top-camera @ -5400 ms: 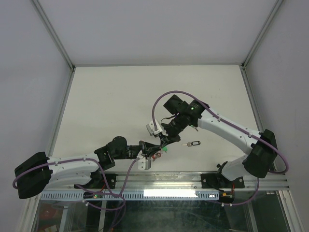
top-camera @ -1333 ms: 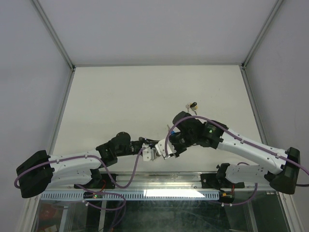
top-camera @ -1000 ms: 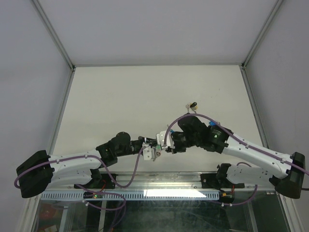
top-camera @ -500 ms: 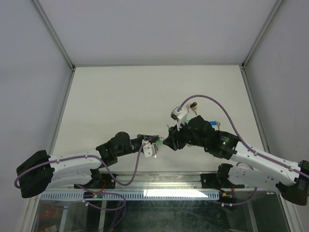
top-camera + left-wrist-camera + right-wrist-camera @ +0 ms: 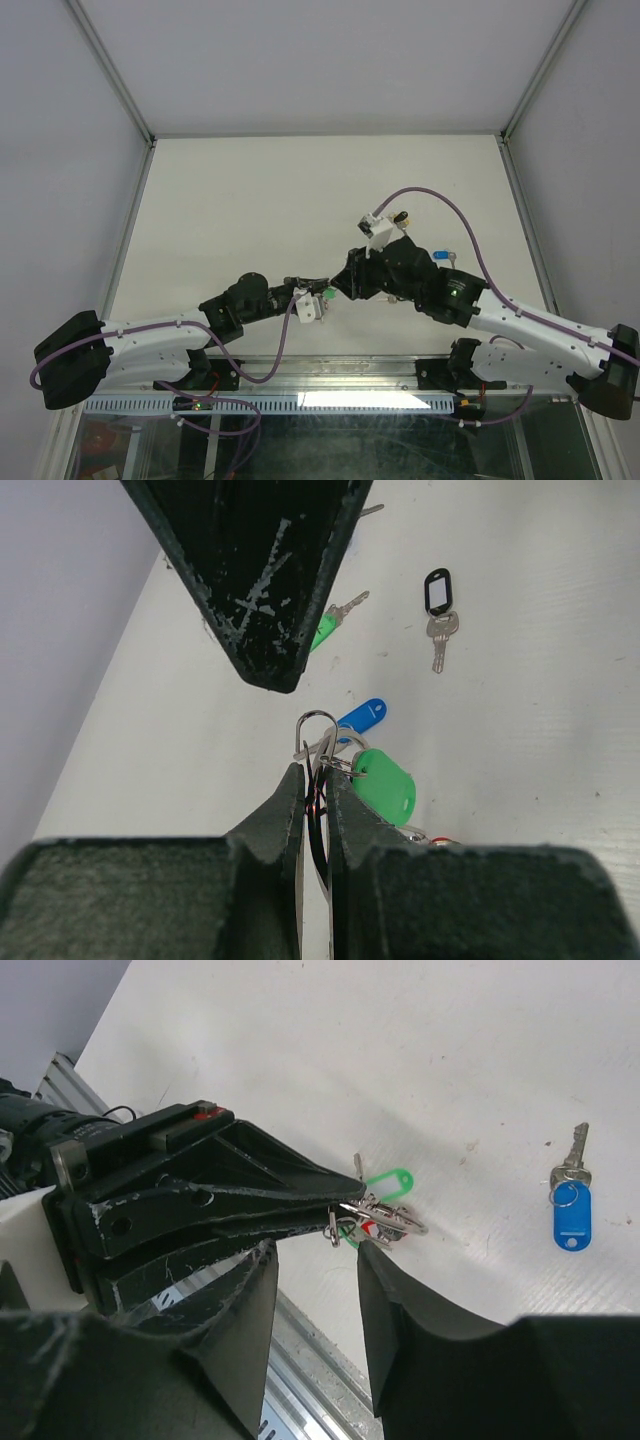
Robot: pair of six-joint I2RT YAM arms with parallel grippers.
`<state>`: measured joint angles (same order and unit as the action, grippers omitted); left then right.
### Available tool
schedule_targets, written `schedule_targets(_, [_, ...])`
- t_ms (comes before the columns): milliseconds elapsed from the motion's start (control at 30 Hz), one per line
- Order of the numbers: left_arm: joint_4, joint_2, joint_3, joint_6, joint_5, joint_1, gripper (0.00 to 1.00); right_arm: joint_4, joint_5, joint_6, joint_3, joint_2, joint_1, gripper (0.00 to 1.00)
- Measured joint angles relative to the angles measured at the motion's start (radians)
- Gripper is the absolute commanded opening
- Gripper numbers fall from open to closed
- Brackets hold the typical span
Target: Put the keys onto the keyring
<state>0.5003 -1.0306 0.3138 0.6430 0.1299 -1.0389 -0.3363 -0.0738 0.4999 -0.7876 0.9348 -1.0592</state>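
My left hand [image 5: 315, 780]: clamped on keyring [image 5: 318, 725] | my right hand [image 5: 318, 1260]: jaws apart, empty, ring just beside at 2 o'clock | blue key [image 5: 571, 1222]: loose on tabletop [image 5: 400, 1060] at 3 o'clock, long axis 12-to-6, nearer my right hand.

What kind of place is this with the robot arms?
Probably a robot lab test cell: left arm and right arm bolted to a metal rail, a white table walled by plain panels.
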Motion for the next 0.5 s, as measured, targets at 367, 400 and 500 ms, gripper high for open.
schedule_targets(367, [0.001,0.0,0.0,0.0,0.0,0.0,0.0,0.029,-0.019,-0.001,0.001,0.079,0.0,0.34])
schedule_targets(400, [0.002,0.0,0.0,0.0,0.0,0.0,0.0,0.031,-0.018,-0.002,0.001,0.084,0.0,0.34])
schedule_targets(500, [0.001,0.0,0.0,0.0,0.0,0.0,0.0,0.034,-0.015,-0.003,0.001,0.096,0.0,0.31])
